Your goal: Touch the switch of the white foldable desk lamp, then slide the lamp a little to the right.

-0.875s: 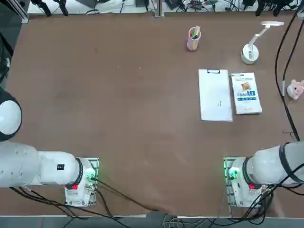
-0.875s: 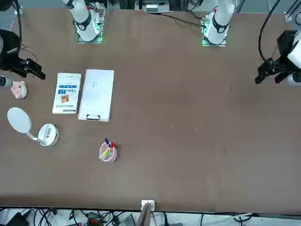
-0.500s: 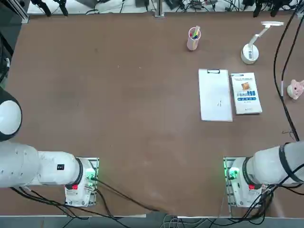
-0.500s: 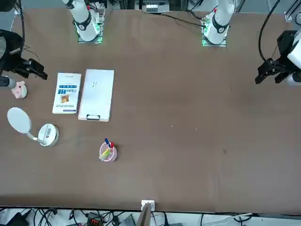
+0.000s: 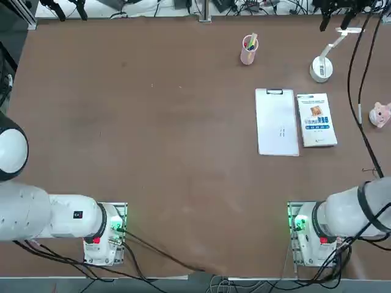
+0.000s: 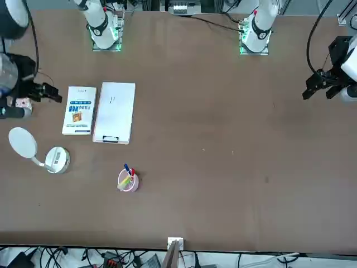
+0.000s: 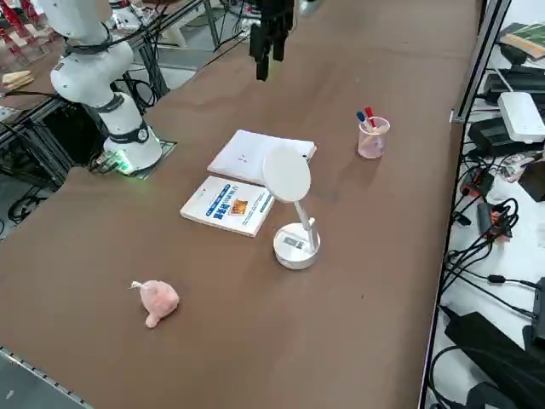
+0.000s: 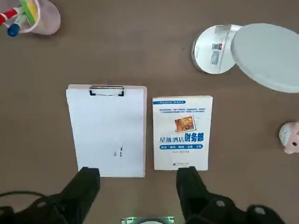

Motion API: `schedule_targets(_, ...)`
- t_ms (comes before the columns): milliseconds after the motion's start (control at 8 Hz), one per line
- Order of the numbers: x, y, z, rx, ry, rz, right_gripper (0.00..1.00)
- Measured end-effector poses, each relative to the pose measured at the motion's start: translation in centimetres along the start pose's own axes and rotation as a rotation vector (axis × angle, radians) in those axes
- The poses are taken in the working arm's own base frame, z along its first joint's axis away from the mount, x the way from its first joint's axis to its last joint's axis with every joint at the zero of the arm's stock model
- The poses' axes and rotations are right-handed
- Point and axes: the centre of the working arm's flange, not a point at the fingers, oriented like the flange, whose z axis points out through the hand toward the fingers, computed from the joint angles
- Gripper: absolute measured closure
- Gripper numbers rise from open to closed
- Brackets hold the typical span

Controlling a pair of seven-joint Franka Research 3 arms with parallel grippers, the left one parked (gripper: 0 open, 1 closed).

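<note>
The right gripper (image 8: pixel 138 193), black two-fingered, hangs high over the brown table (image 5: pixel 153 134), fingers spread wide and holding nothing. Below lie a white clipboard (image 5: pixel 277 122) and a white paperback book (image 5: pixel 316 119) side by side. Beyond them, at the far right, stands the white foldable desk lamp (image 5: pixel 322 67), untouched.

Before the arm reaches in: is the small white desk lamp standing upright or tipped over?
Upright: the white foldable desk lamp rests flat on its round base, head raised above it.
</note>
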Motion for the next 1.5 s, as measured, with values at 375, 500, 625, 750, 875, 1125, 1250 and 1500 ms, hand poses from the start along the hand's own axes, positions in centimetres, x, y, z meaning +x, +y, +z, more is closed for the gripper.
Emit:
schedule_targets(375, 4.8, 1.1, 7.9, -0.103, 0.026, -0.007, 0.0)
schedule_targets(500, 6.0, 1.0, 11.5, -0.135, 0.032, 0.004, 0.0)
schedule_targets(625, 7.0, 0.9, 15.0, -0.17, 0.026, 0.022, 0.0)
schedule_targets(750, 7.8, 0.3, 18.0, -0.215, 0.021, 0.037, 0.0)
schedule_targets(875, 8.5, -0.8, 20.2, -0.265, 0.024, 0.037, 0.0)
schedule_targets(1125, 9.3, -2.8, 23.1, -0.372, 0.052, 0.013, 0.0)
schedule_targets(1250, 9.5, -3.2, 24.7, -0.412, 0.072, -0.008, 0.0)
schedule_targets(1500, 9.5, -2.8, 27.9, -0.46, 0.135, -0.04, 0.0)
